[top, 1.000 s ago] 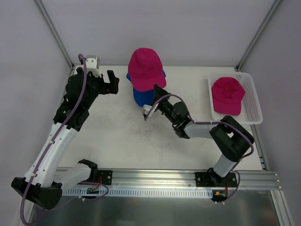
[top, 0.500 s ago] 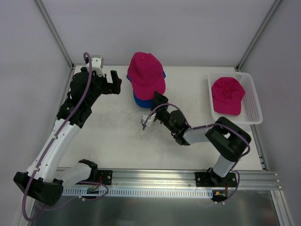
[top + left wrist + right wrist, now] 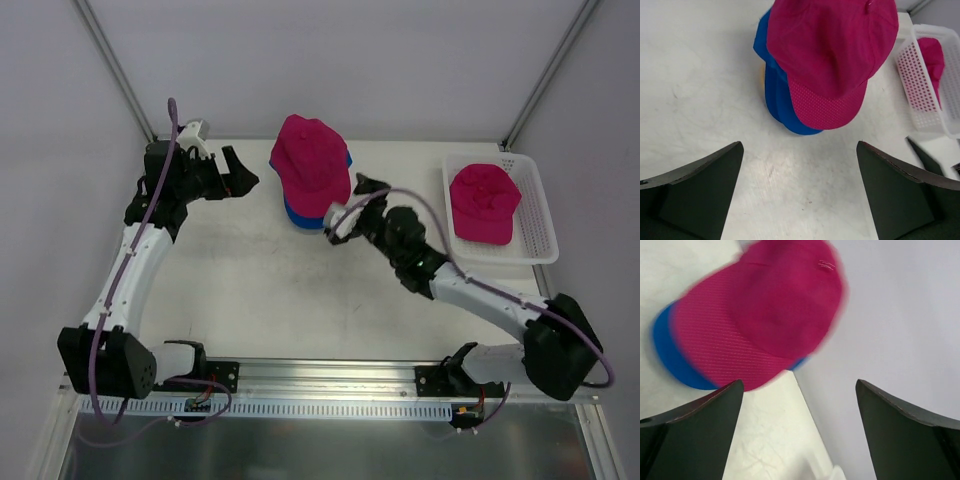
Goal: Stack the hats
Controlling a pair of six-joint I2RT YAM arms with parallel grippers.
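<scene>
A magenta pink hat [image 3: 312, 163] lies on top of the royal blue hat [image 3: 298, 213] at the back middle of the table, with the blue brim showing under it. A second pink hat [image 3: 483, 203] lies in the white basket [image 3: 538, 205] at the right. My right gripper [image 3: 350, 203] is open just right of the stack's brims, with nothing between its fingers. The right wrist view shows the pink hat [image 3: 770, 310] over the blue brim [image 3: 670, 357], blurred. My left gripper [image 3: 240, 172] is open to the left of the stack, apart from it. In the left wrist view both stacked hats, pink [image 3: 835, 50] and blue [image 3: 777, 97], lie ahead of the open fingers.
The white basket [image 3: 922, 87] stands against the right wall. Grey enclosure walls and metal posts close in the table at the back and sides. An aluminium rail [image 3: 330, 380] runs along the near edge.
My right gripper has opened from shut at the pink hat's brim and drawn back to the right. The pink hat has settled on the blue one. The left arm moved down.
</scene>
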